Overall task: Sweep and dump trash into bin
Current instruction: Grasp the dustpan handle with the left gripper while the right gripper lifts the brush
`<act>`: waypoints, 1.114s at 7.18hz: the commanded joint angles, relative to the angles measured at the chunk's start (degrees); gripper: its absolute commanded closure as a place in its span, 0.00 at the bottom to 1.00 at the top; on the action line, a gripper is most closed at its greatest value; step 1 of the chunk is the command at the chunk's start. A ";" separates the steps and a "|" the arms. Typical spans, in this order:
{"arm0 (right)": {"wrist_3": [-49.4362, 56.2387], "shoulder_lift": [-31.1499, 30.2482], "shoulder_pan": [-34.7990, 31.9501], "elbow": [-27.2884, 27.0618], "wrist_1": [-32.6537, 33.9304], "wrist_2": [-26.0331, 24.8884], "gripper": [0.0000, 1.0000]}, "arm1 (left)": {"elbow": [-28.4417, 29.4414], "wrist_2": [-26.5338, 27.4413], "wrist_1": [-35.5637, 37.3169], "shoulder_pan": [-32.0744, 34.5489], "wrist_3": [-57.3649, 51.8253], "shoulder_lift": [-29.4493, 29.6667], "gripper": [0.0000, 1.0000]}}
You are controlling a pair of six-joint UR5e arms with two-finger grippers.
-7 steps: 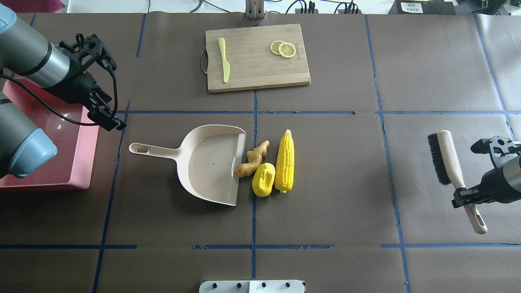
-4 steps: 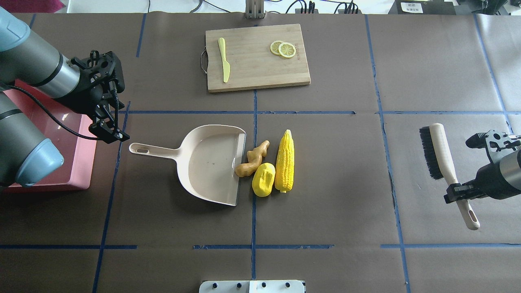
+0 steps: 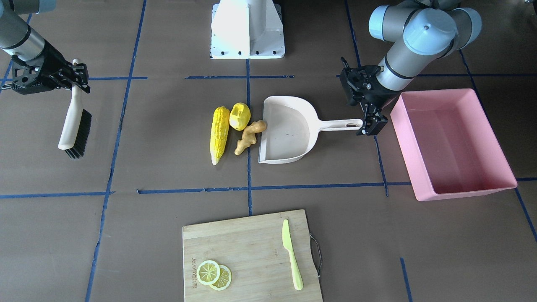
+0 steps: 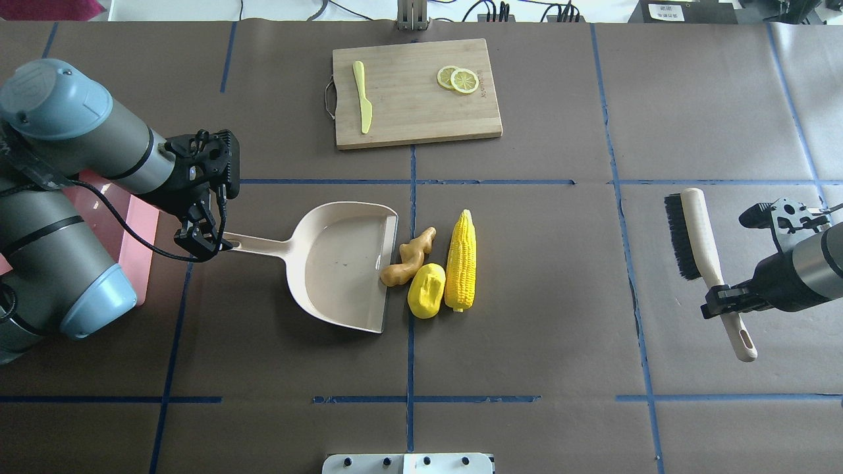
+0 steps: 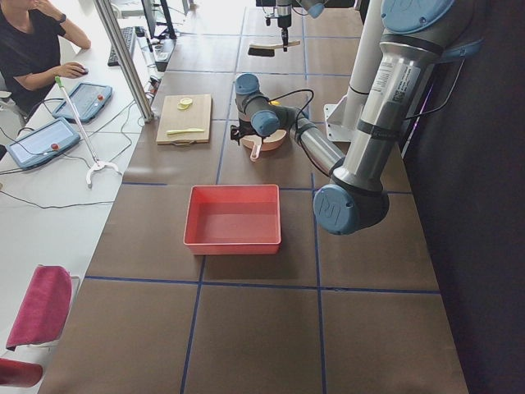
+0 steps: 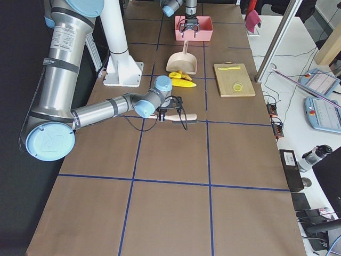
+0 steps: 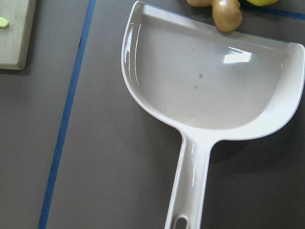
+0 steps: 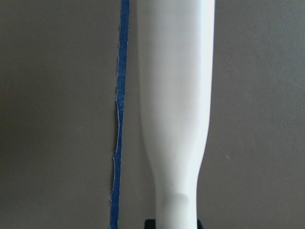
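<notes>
Desk centre: corn cob, potato, ginger root at dustpan mouth. Left tool over dustpan handle, open, not yet grasping; right tool, grasping brush, well apart.

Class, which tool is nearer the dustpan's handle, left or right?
Left. The left tool is at the end of the dustpan handle; the right tool, gripping the brush, is far across the table.

Bright even light, soft shadows, glare inside the dustpan.
</notes>
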State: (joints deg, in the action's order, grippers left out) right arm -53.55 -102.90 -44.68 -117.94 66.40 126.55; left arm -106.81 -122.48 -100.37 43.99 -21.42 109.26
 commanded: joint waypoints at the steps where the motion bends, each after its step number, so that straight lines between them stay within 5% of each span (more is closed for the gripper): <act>1: -0.06 4.26 -0.06 -1.15 8.44 -0.25 1.00 | 0.19 3.64 -0.18 -4.15 -1.68 0.16 0.01; 8: -0.32 8.33 0.03 -1.42 13.49 -0.25 1.00 | 5.37 5.14 0.09 -5.84 -5.56 2.98 0.01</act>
State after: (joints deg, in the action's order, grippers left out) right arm -53.87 -94.88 -44.68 -119.35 79.52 126.25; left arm -102.18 -117.34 -100.30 38.46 -26.98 112.28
